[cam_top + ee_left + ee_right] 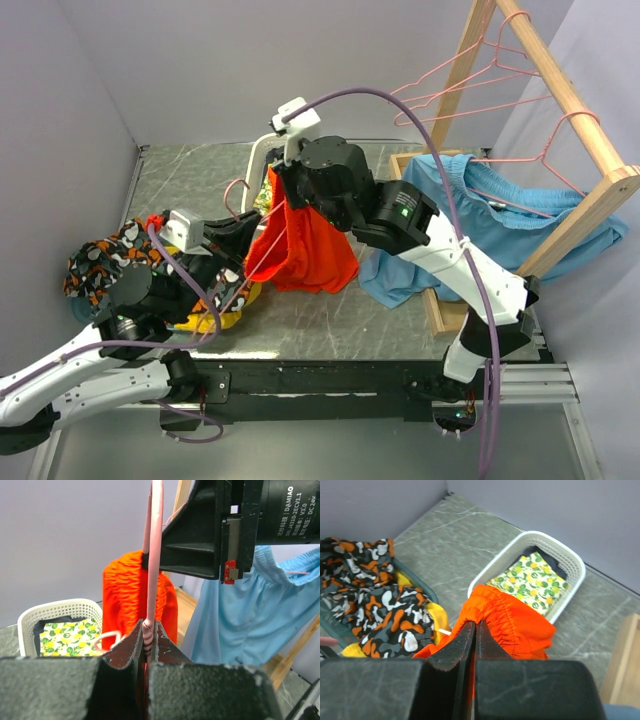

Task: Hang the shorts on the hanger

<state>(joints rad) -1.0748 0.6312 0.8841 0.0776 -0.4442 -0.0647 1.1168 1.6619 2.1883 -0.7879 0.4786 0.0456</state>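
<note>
The red-orange shorts [305,250] hang above the middle of the table from my right gripper [282,183], which is shut on their gathered waistband [515,620]. In the right wrist view the gripper [475,627] pinches the fabric edge. My left gripper [240,232] sits just left of the shorts and is shut on a pink wire hanger [233,192]. In the left wrist view the gripper [149,630] clamps the hanger's twisted neck, and the hanger wire [155,555] rises straight up in front of the shorts [125,590]. The hanger's hook is in plain view in the top view.
A white basket [257,160] with a lemon-print cloth [535,577] stands behind the shorts. An orange-black-white patterned cloth [105,262] lies at the left. Light blue shorts [500,215] drape over the wooden rack [560,80], which carries more pink hangers [470,75].
</note>
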